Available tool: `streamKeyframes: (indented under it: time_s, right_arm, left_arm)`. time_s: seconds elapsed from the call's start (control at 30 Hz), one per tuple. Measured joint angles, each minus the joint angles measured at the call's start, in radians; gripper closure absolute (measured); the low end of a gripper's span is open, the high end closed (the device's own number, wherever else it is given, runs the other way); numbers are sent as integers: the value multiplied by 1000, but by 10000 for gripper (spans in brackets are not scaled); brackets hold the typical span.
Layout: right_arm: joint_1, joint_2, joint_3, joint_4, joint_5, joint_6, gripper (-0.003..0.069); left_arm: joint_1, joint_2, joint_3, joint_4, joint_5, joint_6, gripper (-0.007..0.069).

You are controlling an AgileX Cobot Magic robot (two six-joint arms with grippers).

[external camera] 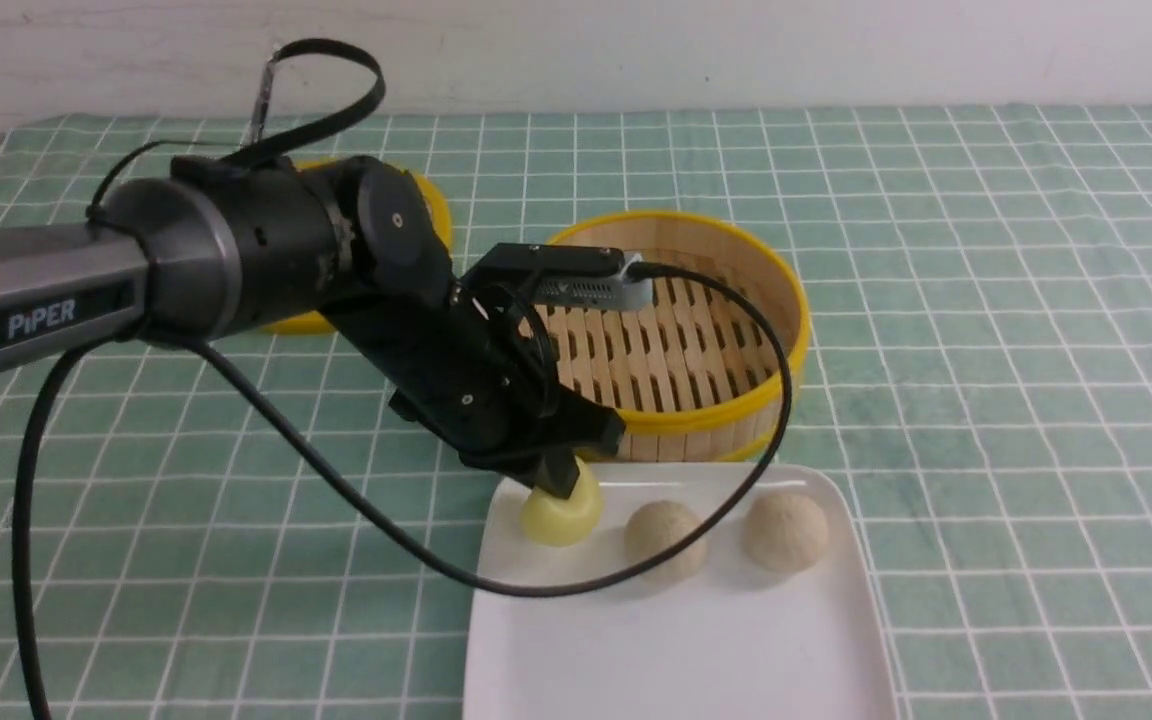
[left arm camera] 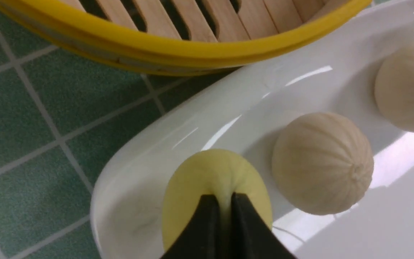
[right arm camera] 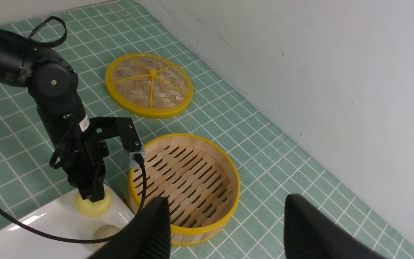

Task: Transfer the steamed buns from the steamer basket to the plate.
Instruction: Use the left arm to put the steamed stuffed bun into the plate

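One yellow bun (external camera: 566, 518) and two beige buns (external camera: 664, 538) (external camera: 784, 530) sitting on one plate (external camera: 676, 650), left gripper (external camera: 558, 487) pinching the yellow bun's top, jaws nearly together, one steamer basket (external camera: 696, 418) standing just behind the plate, right gripper (right arm camera: 226, 201) hanging wide open, gripping nothing.

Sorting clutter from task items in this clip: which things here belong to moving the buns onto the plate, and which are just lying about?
Belongs to the job: pale yellow bun, middle beige bun, right beige bun, steamer basket, white plate, left tool pinching the yellow bun.
Lying about: woven lid, green checked tablecloth, open right tool.
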Motion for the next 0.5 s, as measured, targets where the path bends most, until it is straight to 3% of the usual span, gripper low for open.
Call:
streamKeyframes:
  time_s: [0.17,0.5]
  right_arm:
    - [0,0,0,4,0,0,228]
    - [0,0,0,4,0,0,228]
  left_arm:
    - [0,14,0,-61,35,30,592]
    - [0,25,0,-62,92,34,589]
